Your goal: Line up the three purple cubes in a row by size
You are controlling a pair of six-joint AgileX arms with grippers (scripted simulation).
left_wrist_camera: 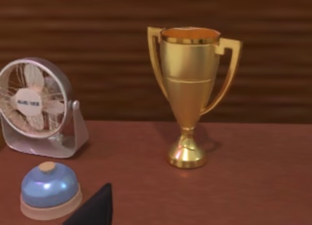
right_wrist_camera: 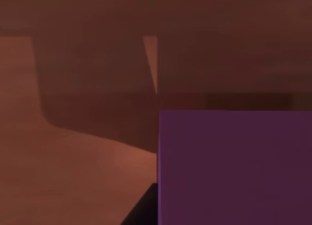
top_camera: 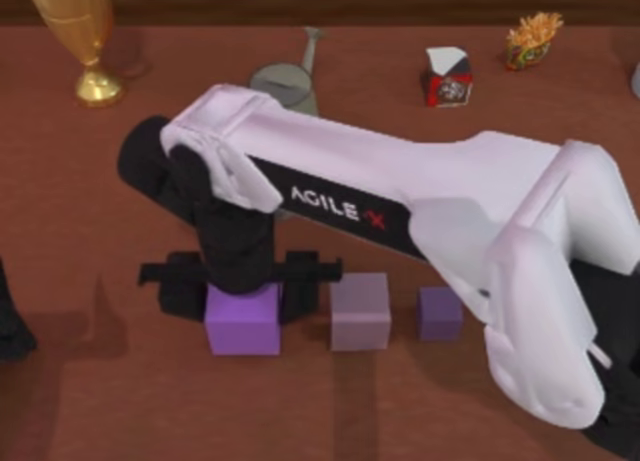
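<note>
My right arm reaches across the table from the top view's right side, and my right gripper (top_camera: 243, 281) sits over the large bright purple cube (top_camera: 243, 321). Its two black fingers (top_camera: 180, 284) stand spread, one on each side of the cube's far part, with the cube's top edge between them. Whether the pads touch the cube's sides I cannot tell. In the right wrist view the cube (right_wrist_camera: 234, 166) fills the near field, shaded, with bare table beyond it.

Just beside my claw, toward the table's right, stands the medium pale lilac-pink cube (top_camera: 360, 311), apart from the large one by a narrow gap. Beyond it, again with a gap, stands the small dark violet cube (top_camera: 440, 313). The three lie in one row: large, medium, small, left to right. My own forearm passes above the small cube's far side and shades it.

Behind my claw, toward the back edge, a grey watering can (top_camera: 290, 79) is partly hidden under my arm. A gold trophy (top_camera: 78, 31) stands at the back left, well apart. A small red-white-black carton (top_camera: 447, 76) and a bag of fries (top_camera: 532, 39) stand at the back right, well apart.

My left gripper (top_camera: 10, 326) is parked at the left edge. Its wrist view shows the trophy (left_wrist_camera: 190, 88), a small fan (left_wrist_camera: 34, 105) and a blue bell (left_wrist_camera: 50, 188).
</note>
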